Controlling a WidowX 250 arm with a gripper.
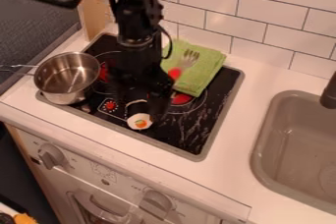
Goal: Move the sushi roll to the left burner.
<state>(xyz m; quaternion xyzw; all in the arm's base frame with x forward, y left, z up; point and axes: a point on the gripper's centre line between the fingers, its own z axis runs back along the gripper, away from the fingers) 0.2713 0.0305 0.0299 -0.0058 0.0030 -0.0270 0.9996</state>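
Sushi roll [140,121]: likely light, slightly soft
Feel: probably grippy, not fragile
Hold: opposite round sides, mid-height
Gripper [154,109]: at roll; spread or pinching, cannot tell

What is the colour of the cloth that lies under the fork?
Green, in the camera view.

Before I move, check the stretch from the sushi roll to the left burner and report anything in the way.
Nothing visible stands between the sushi roll and the left burner, though the black arm hides part of that stretch. The metal saucepan stands close by the burner's outer side.
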